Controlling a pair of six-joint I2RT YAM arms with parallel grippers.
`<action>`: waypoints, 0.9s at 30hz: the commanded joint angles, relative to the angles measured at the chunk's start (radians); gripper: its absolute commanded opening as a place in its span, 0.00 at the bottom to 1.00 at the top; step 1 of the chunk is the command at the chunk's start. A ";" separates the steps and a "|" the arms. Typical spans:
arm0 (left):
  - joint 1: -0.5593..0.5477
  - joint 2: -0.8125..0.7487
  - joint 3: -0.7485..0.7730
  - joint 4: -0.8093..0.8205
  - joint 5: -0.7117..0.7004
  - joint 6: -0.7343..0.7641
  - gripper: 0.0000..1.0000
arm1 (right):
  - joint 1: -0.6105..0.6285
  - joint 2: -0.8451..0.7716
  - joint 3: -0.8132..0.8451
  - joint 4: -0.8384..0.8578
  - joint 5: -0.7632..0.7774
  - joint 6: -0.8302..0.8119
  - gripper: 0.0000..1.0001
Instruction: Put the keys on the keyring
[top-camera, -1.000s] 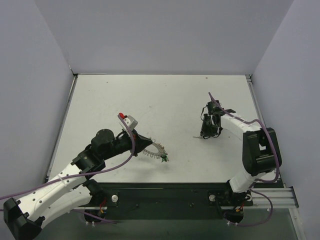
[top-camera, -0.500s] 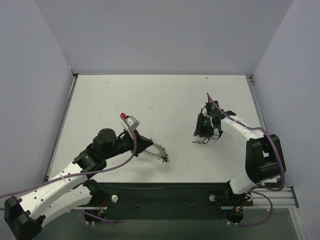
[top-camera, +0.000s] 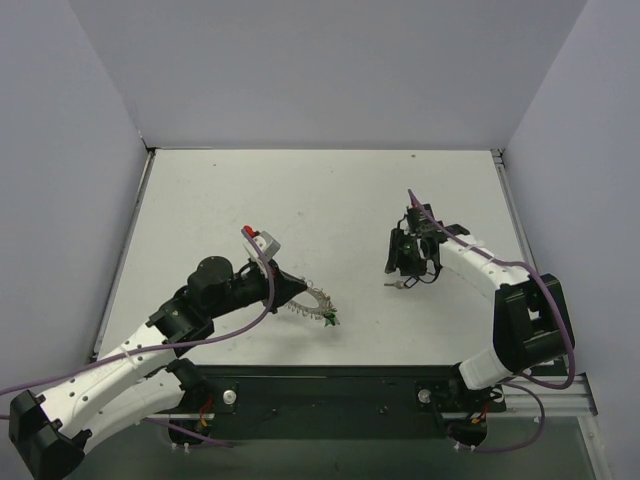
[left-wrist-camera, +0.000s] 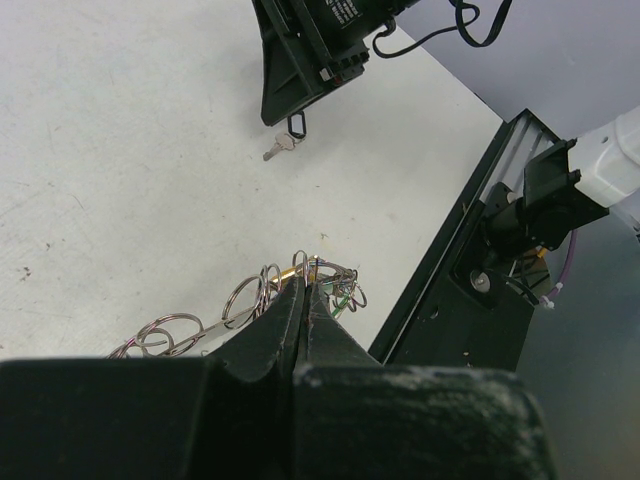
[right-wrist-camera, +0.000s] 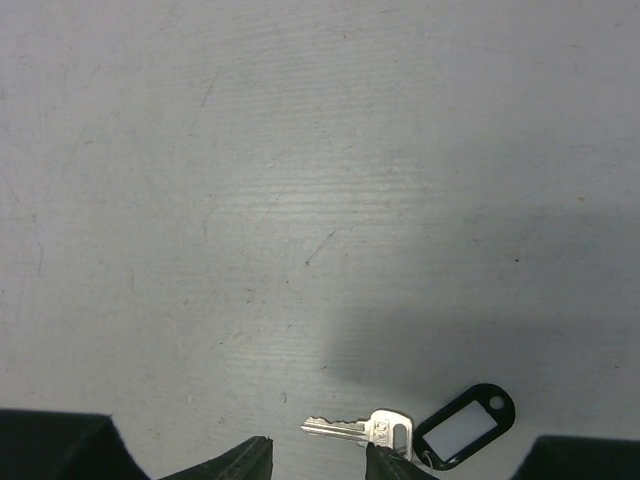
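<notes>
My left gripper (top-camera: 297, 291) is shut on the keyring (top-camera: 314, 303), a silvery band carrying several small wire loops, held near the table front. In the left wrist view the jaws (left-wrist-camera: 303, 287) pinch the keyring (left-wrist-camera: 240, 300); green and yellow bits (left-wrist-camera: 345, 298) hang at its end. A green key head (top-camera: 327, 318) shows at the keyring's tip. My right gripper (top-camera: 408, 268) is open and low over the table. A silver key (right-wrist-camera: 358, 430) with a black tag (right-wrist-camera: 465, 424) lies flat, its head below my right fingertip (right-wrist-camera: 392, 464). This key also shows from above (top-camera: 398, 284).
The black mounting rail (top-camera: 330, 392) runs along the table's near edge, also seen in the left wrist view (left-wrist-camera: 470, 270). Grey walls close the table's left, far and right sides. The right arm's base (top-camera: 430, 391) stands at the right front.
My right gripper has shifted a little left and turned; the key with the black tag now lies just below its tips. The left arm and keyring have barely moved.
</notes>
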 joint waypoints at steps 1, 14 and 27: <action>-0.001 -0.005 0.019 0.105 0.020 -0.017 0.00 | -0.019 -0.029 -0.016 -0.066 0.072 -0.003 0.41; -0.001 -0.019 -0.013 0.125 0.020 -0.021 0.00 | -0.175 -0.009 -0.100 -0.069 -0.062 0.122 0.35; 0.001 -0.022 -0.019 0.130 0.015 -0.021 0.00 | -0.234 0.050 -0.154 0.005 -0.184 0.194 0.31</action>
